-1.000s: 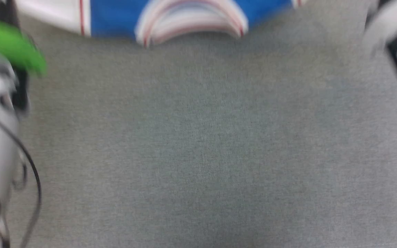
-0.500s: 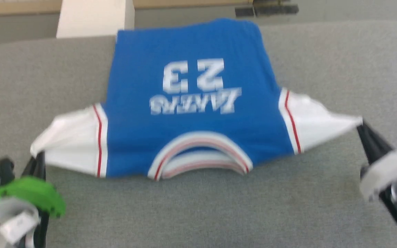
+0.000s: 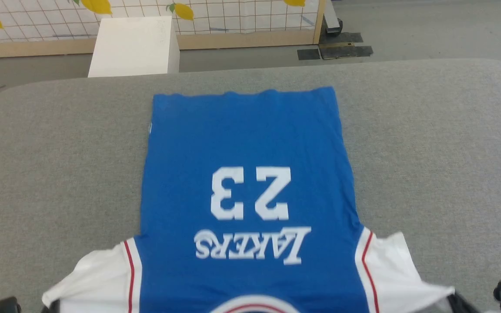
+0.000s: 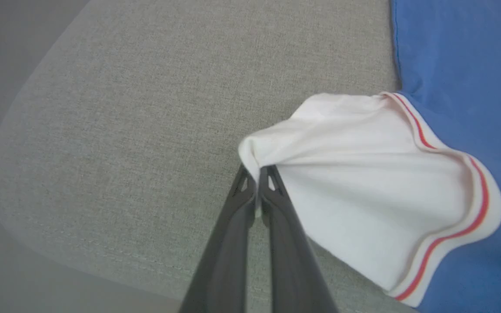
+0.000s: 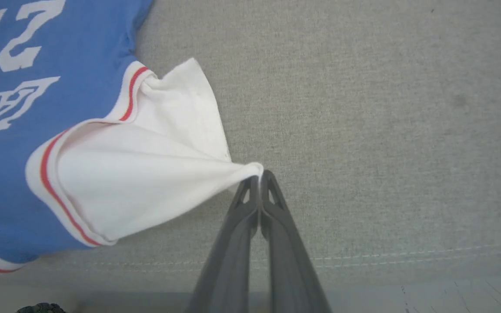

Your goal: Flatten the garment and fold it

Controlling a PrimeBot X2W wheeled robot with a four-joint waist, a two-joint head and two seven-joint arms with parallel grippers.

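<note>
Since half a second ago the head camera has tilted up. The garment point(image 3: 246, 182), a royal-blue jersey with a white "LAKERS 23" print, now shows sharply from hem to chest, and its sleeves are stretched outward as before. It lies print-up on a grey cloth-covered tabletop point(image 3: 429, 152), spread between the two sets of fingers, with its hem on the far side from them.

The left fingers point(image 4: 228, 243) are pressed together, clamped on the outer tip of one white sleeve point(image 4: 363, 174). That sleeve bunches into a point just at their tips and widens away from them toward the blue body. The right fingers point(image 5: 231, 243) are likewise clamped on the tip of the other sleeve point(image 5: 146, 174), which is drawn into a taut cone.

The step in hand appears to be flattening. To do it well, both sides probably need an equal, gentle outward pull kept low over the tabletop, so the body stays centred. Each sleeve should then be laid down flat before letting go, or the gathered pleats near the fingertips may stay as creases.
</note>
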